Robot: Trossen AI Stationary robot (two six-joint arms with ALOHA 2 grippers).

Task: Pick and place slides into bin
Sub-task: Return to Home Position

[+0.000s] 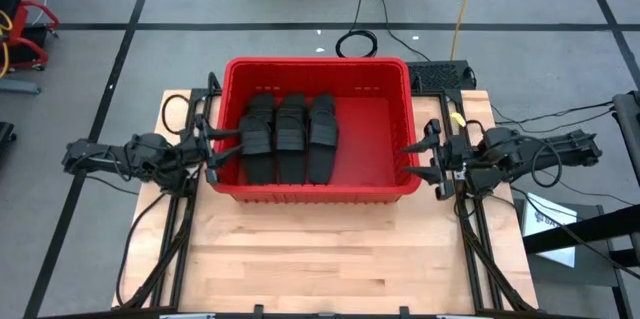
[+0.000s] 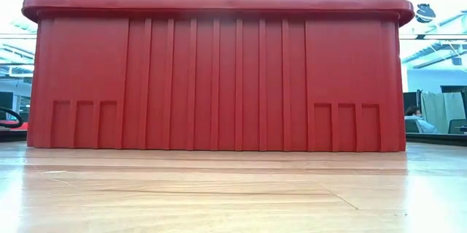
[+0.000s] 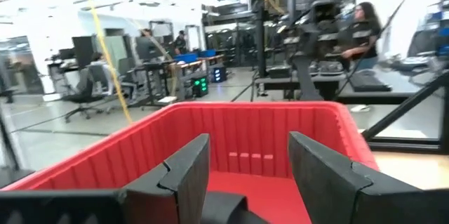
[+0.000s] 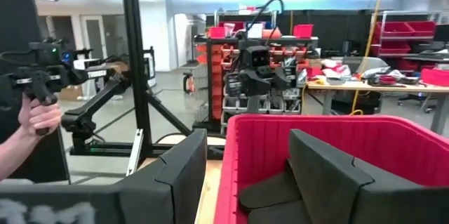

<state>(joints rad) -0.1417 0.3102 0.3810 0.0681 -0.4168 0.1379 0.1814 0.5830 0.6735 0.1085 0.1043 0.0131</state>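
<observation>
The red bin (image 1: 400, 109) stands at the middle of the wooden table; its near wall (image 2: 219, 79) fills the low view. Black slides (image 1: 291, 139) lie side by side on the bin's floor, in its left half, with their long axes running near to far. They also show in the left wrist view (image 3: 224, 206) and the right wrist view (image 4: 270, 189). My left gripper (image 1: 224, 146) is open and empty over the bin's left rim. My right gripper (image 1: 416, 157) is open and empty at the bin's right rim (image 4: 231, 154).
Bare wooden table (image 1: 330, 249) lies between the bin and the near edge. The right half of the bin's floor (image 1: 375, 144) is bare. A person's hand (image 4: 35, 115) holding a device shows beyond the table, and another person (image 3: 361, 27) stands in the room.
</observation>
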